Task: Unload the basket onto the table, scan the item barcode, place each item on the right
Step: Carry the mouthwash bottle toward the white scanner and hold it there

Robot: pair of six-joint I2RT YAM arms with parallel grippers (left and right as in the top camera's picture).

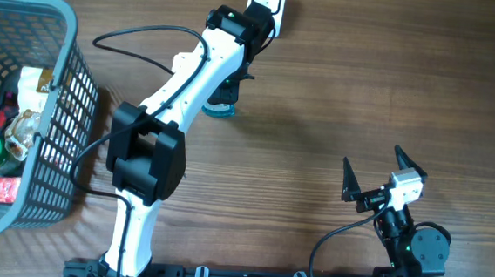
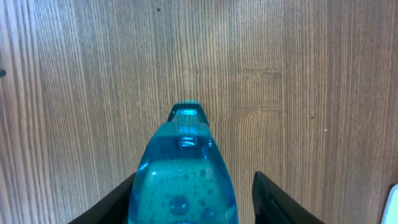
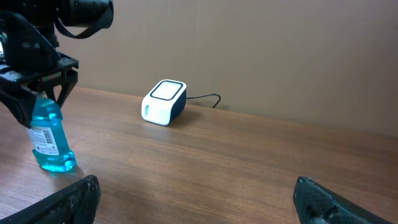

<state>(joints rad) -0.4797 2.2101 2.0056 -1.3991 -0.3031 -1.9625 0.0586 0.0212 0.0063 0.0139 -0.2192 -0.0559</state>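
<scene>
Starting at the bottom edge of the right wrist frame: spotting the right end effector (image 3: 196,186) gaping fully and holding nothing. Moving up to the left edge, finding the blue bottle (image 3: 51,140) standing upright on the tabletop (image 3: 217,162), with the left end effector (image 3: 45,99) straddling its neck, partly open and leaving a gap beside one finger. Reaching, farther back near the centre, the white scanner (image 3: 165,101) sitting well apart from the bottle.
</scene>
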